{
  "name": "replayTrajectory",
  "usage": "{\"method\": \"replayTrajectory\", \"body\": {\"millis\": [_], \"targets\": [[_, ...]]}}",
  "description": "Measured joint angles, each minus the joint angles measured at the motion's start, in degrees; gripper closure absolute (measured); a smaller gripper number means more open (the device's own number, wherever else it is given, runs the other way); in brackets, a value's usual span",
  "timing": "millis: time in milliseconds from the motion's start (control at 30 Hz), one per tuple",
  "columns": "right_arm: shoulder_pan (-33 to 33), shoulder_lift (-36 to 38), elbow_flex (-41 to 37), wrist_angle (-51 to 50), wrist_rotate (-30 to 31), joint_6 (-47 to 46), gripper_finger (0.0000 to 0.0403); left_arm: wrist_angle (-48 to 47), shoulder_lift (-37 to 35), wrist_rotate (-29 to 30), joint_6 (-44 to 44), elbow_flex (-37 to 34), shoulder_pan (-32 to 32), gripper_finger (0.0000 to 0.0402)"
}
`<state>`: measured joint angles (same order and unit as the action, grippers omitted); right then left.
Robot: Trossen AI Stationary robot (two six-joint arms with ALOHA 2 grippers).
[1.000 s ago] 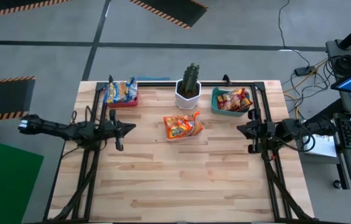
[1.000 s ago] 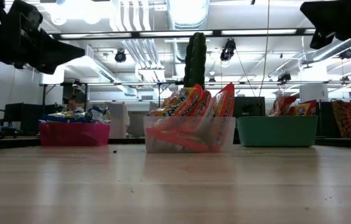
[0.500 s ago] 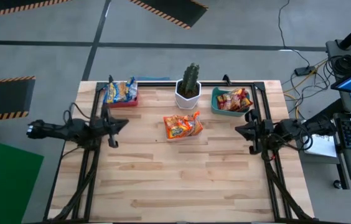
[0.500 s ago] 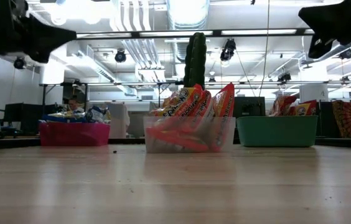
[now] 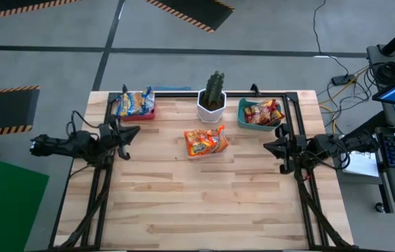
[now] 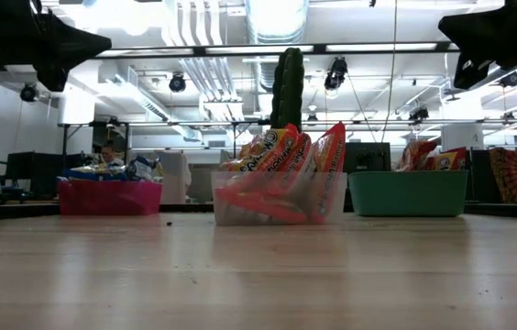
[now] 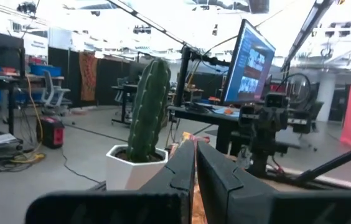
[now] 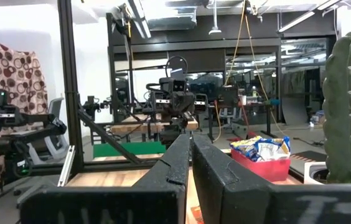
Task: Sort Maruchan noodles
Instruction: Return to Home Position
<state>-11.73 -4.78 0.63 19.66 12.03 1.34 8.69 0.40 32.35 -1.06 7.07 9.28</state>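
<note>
The left fingers [image 7: 185, 167] are pressed together on nothing, raised above the left edge of the desk [image 5: 204, 203]. The right fingers [image 8: 178, 157] are likewise closed and empty at the right edge. Nearest, between the two sets of fingers and well apart from both, orange Maruchan packets [image 5: 204, 141] stand bunched on edge in a clear bin [image 6: 281, 206]. They look light, with slick, crinkly film over a brittle noodle block, so a gentle pinch across a protruding top edge seems the best hold. Farther off, beyond the left fingers, yellow-and-blue packets [image 5: 134, 103] fill the red bin [image 6: 109, 197]. Beyond the right fingers, red-orange packets [image 5: 262, 112] lie in the teal bin [image 6: 408, 194]. A cactus [image 5: 214, 87] in a white pot stands between those bins. The packets overlap, so no bin's count can be made out, and the bin walls hide their lower halves.
</note>
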Motion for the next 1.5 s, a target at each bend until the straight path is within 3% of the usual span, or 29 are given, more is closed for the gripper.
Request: {"method": "replayTrajectory", "body": {"millis": [1500], "targets": [[0.0,-0.3,0.0,0.1,0.0,0.2,0.0394,-0.3,1.1,0.1,-1.2,-0.1,0.0,0.0402]]}}
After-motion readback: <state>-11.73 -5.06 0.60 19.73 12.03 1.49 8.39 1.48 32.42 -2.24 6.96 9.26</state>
